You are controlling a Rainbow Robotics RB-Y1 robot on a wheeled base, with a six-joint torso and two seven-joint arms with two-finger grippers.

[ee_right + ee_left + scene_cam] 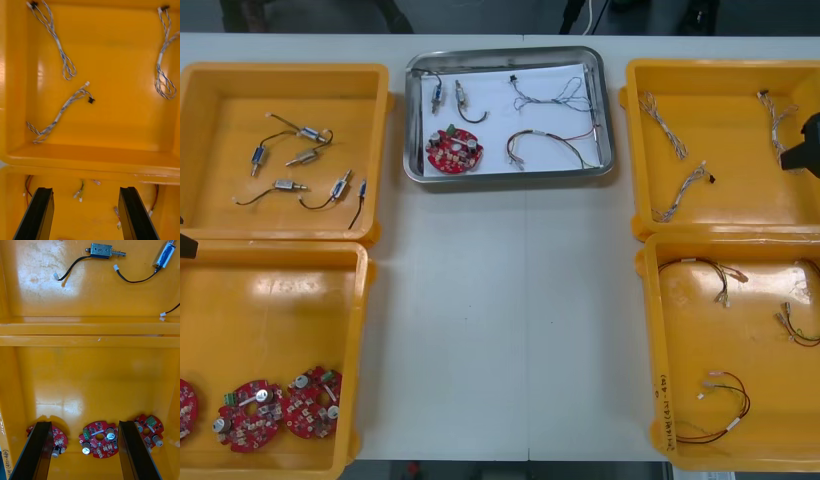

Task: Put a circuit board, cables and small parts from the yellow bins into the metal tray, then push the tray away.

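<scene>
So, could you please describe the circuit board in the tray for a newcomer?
Find the metal tray at the table's far middle, between the yellow bins. The circuit board lies in its near left corner, the only round red thing among thin cables and small metal parts.

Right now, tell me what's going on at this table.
Nothing is being held at this moment. The metal tray sits between the far bins, already holding a red circuit board, a blue and white cable, a dark cable and two small metal parts. The left gripper hangs open over the near left bin, above the spare boards. The right gripper hangs open over the right-hand bins. The tray has not yet been pushed away.
</scene>
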